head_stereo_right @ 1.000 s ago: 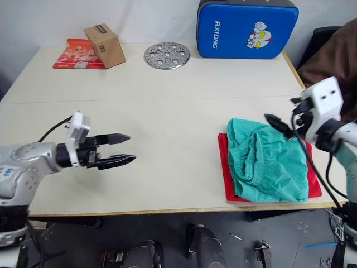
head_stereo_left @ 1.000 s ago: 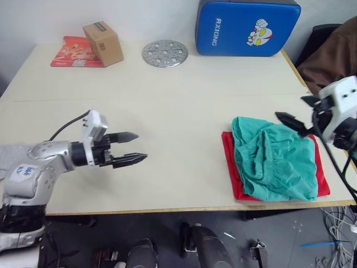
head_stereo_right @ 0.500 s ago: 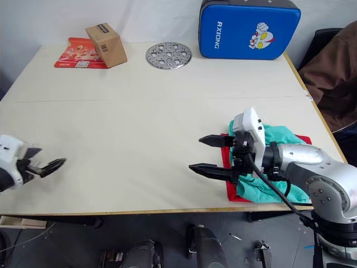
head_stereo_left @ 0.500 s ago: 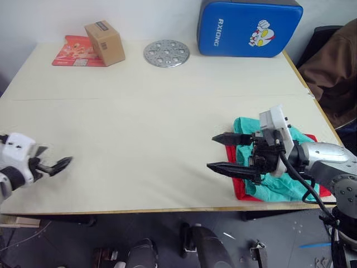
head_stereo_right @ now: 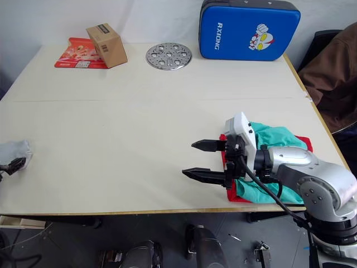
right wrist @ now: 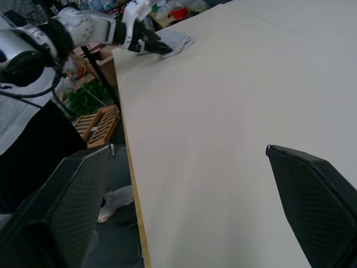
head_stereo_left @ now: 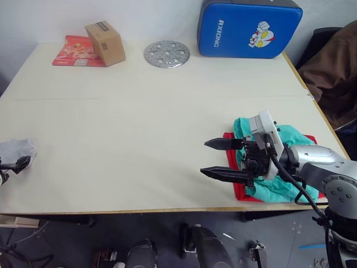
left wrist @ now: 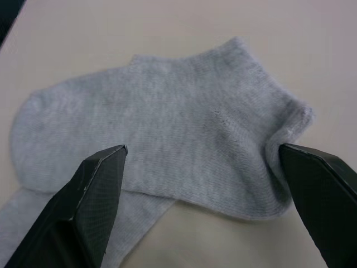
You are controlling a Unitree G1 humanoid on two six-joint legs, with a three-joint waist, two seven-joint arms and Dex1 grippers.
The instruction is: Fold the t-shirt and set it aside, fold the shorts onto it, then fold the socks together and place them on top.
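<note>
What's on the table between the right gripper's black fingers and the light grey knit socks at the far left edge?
Nothing: the left eye view shows bare beige table between the open right gripper and the light grey knit socks.

Ahead of the right gripper [head_stereo_left: 224, 159] the table [head_stereo_left: 139, 134] lay bare all the way across to the socks [left wrist: 162, 145], so it could pass freely. Its 2 fingers stood wide apart; directly behind them sat the shorts [head_stereo_left: 279, 162]. The left gripper [left wrist: 203, 184] stood spread, 1 finger on each side of the upper sock, possibly touching its cuff. The box [head_stereo_left: 104, 43] and metal disc [head_stereo_left: 166, 53] stood well beyond both.
</note>
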